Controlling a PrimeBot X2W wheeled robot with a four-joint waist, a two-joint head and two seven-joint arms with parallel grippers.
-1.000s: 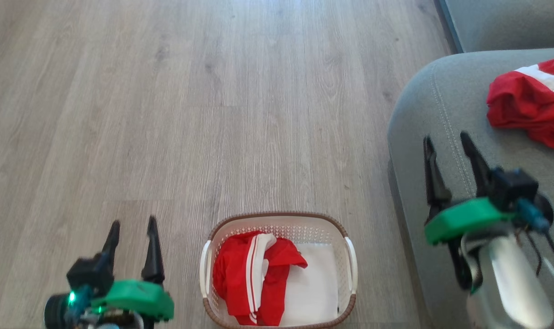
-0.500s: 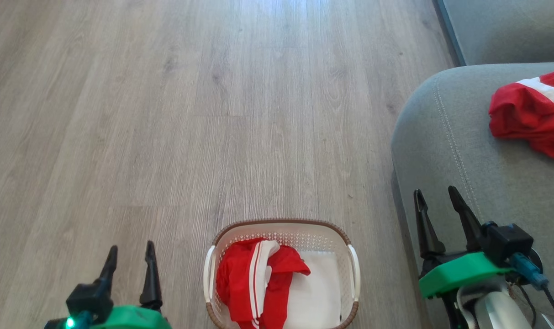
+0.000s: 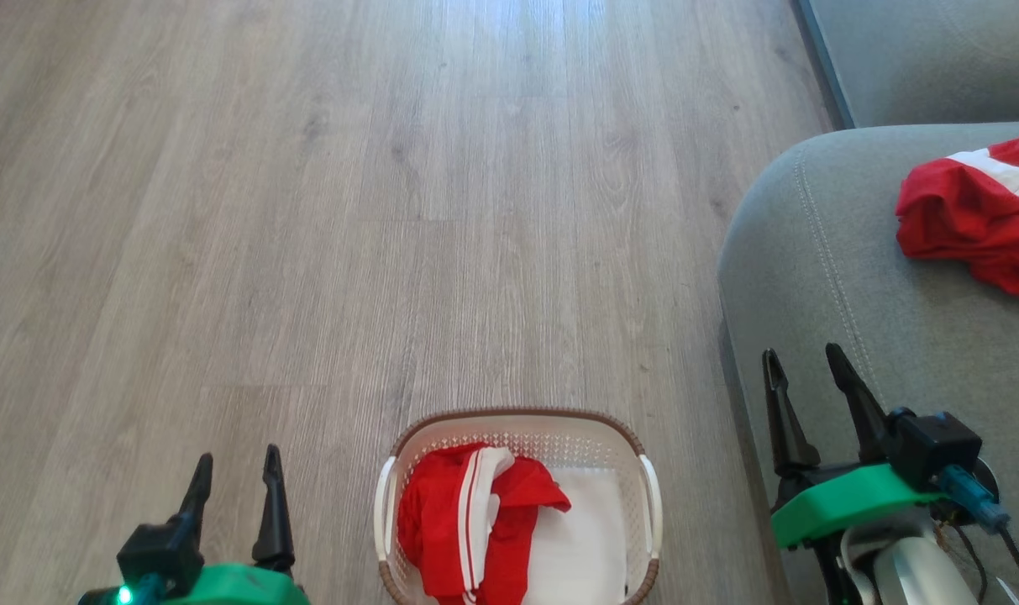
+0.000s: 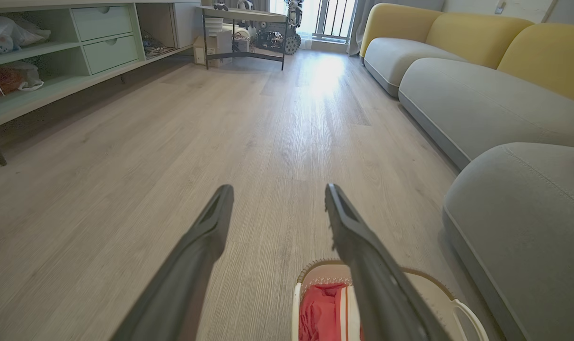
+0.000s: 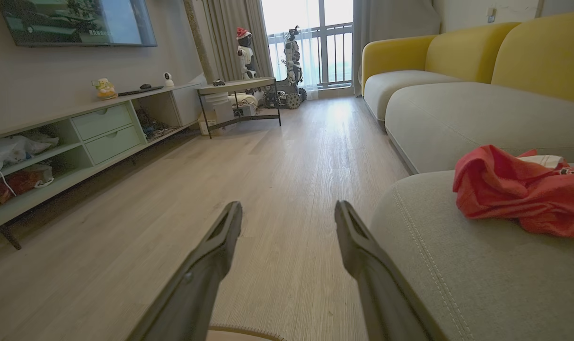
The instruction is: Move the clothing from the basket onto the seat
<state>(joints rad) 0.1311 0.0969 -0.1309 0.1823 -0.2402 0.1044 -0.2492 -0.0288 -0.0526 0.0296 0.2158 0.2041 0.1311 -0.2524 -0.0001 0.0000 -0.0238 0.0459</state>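
One red-and-white garment point(image 3: 433, 521) lay crumpled in the left half of the basket point(image 3: 517, 414). The basket stood on the wooden floor point(image 3: 391, 210) at the bottom of the head view, between the two arms. The other garment point(image 3: 967, 214) lay bunched on the seat point(image 3: 845, 286), near the picture's right edge and apart from the pale seam along the rounded front.

The left jaws stood fully apart and held nothing, their dark fingers point(image 3: 274, 512) pointing up the view over bare floor just left of the basket. The right jaws were likewise wide open and empty, fingers point(image 3: 780, 420) rising beside the seat's rounded edge.

Compared with a second before, basket, seat and both garments all sat slightly lower in the picture, which was the camera shifting. The right arm had moved more than that shift. Its fingers, earlier well up alongside the seam, had drawn back toward the lower right corner. The left arm had sunk somewhat toward the bottom edge too. Over the last half second almost nothing altered. Both garments kept their folds and places, and both jaws kept the same wide gap.
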